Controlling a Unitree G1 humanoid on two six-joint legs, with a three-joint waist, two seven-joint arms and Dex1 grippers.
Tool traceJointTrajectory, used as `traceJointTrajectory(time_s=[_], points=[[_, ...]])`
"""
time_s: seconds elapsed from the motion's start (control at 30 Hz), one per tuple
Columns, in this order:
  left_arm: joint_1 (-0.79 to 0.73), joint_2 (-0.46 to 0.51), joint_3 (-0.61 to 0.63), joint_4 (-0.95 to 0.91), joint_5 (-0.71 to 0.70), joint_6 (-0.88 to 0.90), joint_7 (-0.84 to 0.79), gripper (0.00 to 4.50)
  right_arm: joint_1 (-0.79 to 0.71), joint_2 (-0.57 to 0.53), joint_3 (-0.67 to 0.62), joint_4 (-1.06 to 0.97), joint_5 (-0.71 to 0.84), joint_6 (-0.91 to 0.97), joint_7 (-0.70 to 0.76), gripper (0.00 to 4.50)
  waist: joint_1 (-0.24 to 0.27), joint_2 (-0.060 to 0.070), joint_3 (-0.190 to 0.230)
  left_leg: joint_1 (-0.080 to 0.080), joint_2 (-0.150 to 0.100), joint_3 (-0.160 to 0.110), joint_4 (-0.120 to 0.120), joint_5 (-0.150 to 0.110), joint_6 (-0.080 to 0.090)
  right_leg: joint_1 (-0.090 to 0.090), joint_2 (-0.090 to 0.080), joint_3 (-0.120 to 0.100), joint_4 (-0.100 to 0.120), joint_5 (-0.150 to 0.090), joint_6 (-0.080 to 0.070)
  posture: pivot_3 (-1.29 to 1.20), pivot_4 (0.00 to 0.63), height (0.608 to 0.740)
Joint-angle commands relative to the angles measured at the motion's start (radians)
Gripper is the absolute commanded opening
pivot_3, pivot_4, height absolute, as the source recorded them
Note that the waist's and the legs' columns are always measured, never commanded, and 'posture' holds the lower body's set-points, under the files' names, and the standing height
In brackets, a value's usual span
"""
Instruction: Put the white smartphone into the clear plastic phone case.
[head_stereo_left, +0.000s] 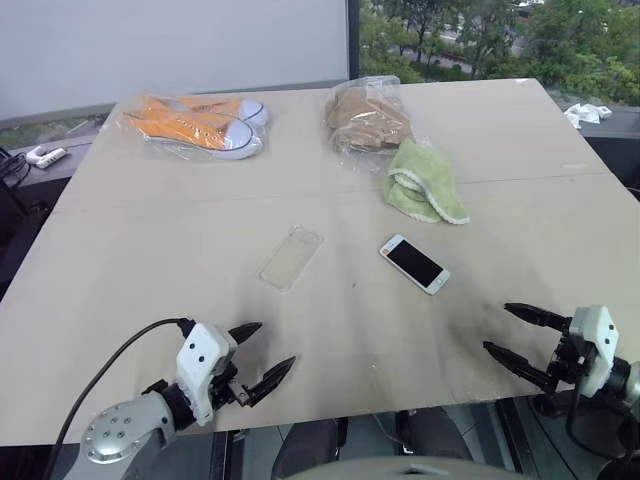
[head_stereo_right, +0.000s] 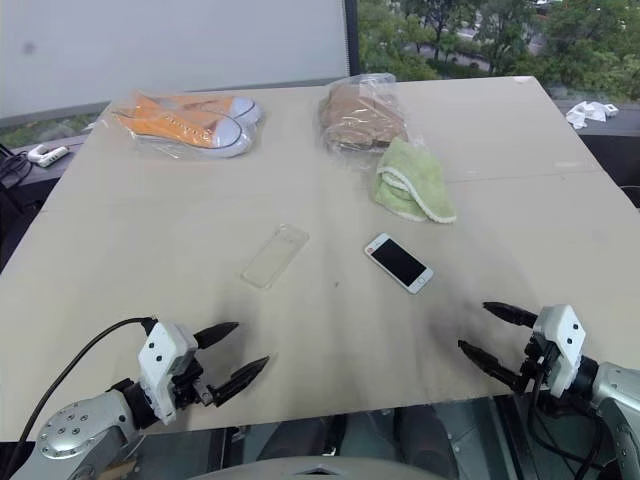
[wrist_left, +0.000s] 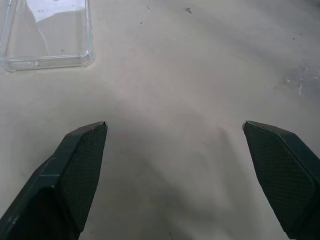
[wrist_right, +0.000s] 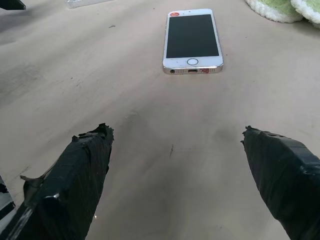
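Observation:
The white smartphone (head_stereo_left: 414, 263) lies screen up near the middle of the table; the right wrist view has it (wrist_right: 192, 41) straight ahead of the fingers. To its left lies the clear plastic phone case (head_stereo_left: 291, 257), flat and apart from the phone, its near end also in the left wrist view (wrist_left: 47, 32). My left gripper (head_stereo_left: 269, 351) hovers open over the table near its front edge, short of the case. At the front right my right gripper (head_stereo_left: 510, 331) is open too, short of the phone. Neither holds anything.
Along the far side lie orange sneakers in a clear bag (head_stereo_left: 200, 125), a bagged brown item (head_stereo_left: 367, 120) and a green cloth (head_stereo_left: 425, 183). A small white device (head_stereo_left: 45, 155) sits off the table's far left corner. The table's front edge (head_stereo_left: 400, 405) runs close to both grippers.

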Motion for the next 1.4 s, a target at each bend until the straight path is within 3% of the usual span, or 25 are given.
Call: traceJointTrajectory(time_s=[0.03, 0.67, 0.77, 1.07, 1.4], points=[[0.023, 0.004, 0.017, -0.025, -0.028, -0.012, -0.017, 4.47, -0.002, -0.015, -0.034, 0.000, 0.013, -0.021, 0.017, 4.49, 0.000, 0.000, 0.000, 0.000, 0.000, 0.000, 0.000, 0.000, 0.000, 0.000, 0.000, 0.000, 0.000, 0.000, 0.000, 0.00, 0.150, 0.740], [0.032, 0.000, 0.006, -0.037, -0.072, -0.010, -0.025, 4.47, -0.042, -0.004, -0.014, 0.024, 0.011, -0.042, 0.021, 4.49, 0.001, 0.000, 0.000, 0.000, 0.000, 0.000, 0.000, 0.000, 0.000, 0.000, 0.000, 0.000, 0.000, 0.000, 0.000, 0.00, 0.150, 0.740], [-0.043, -0.004, -0.008, -0.046, -0.074, 0.027, 0.013, 4.47, -0.056, -0.003, -0.007, -0.009, 0.030, -0.018, 0.012, 4.49, 0.001, 0.000, 0.000, 0.000, 0.000, 0.000, 0.000, 0.000, 0.000, 0.000, 0.000, 0.000, 0.000, 0.000, 0.000, 0.00, 0.150, 0.740], [-0.412, -0.104, -0.092, 0.008, -0.004, 0.290, 0.331, 4.47, -0.130, -0.020, 0.048, -0.274, 0.192, 0.169, -0.046, 4.49, -0.001, 0.000, 0.000, 0.001, -0.001, 0.000, 0.001, 0.003, -0.004, 0.000, 0.001, 0.000, 0.002, 0.001, 0.000, 0.00, 0.150, 0.740], [-0.578, -0.153, -0.255, 0.180, 0.094, 0.327, 0.370, 4.47, -0.177, -0.028, 0.039, -0.347, 0.229, 0.234, -0.104, 4.49, 0.001, 0.000, -0.001, 0.000, -0.001, -0.001, 0.001, 0.003, -0.005, -0.001, 0.001, 0.000, 0.002, 0.001, 0.000, 0.00, 0.150, 0.740]])
